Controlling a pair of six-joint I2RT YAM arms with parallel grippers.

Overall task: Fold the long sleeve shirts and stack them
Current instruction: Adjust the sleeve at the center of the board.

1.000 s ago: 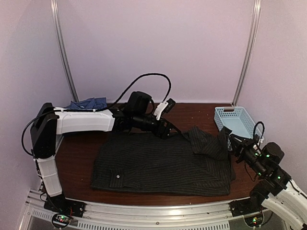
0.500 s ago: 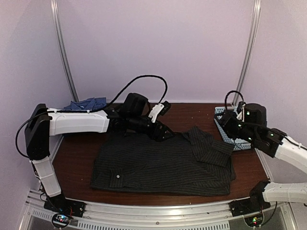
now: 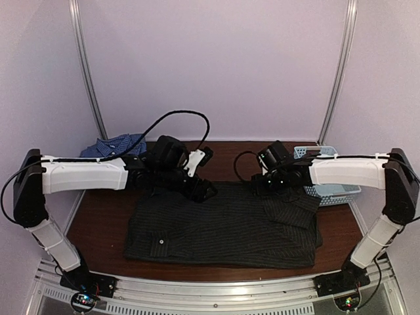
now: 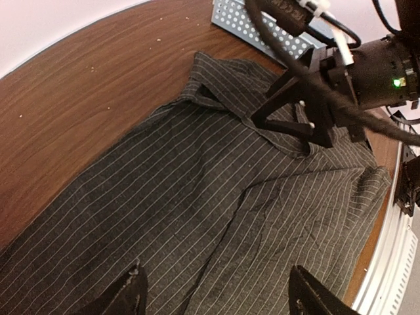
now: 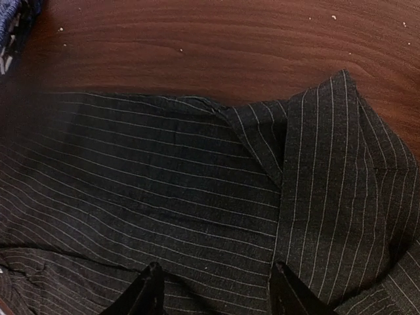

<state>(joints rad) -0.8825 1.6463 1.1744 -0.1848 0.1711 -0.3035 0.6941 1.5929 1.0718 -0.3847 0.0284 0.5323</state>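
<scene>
My left jaws and right jaws stand apart, empty, over the black pinstriped shirt near its far edge. Brown wooden table runs on beyond that edge.

The dark brown wooden table in front of me carries three things. A black pinstriped shirt lies spread flat across its middle, collar end toward my right. A blue checked shirt sits bunched at the far left corner. A light blue plastic basket stands at the far right, near the collar. Small pale specks dot the bare wood.
</scene>
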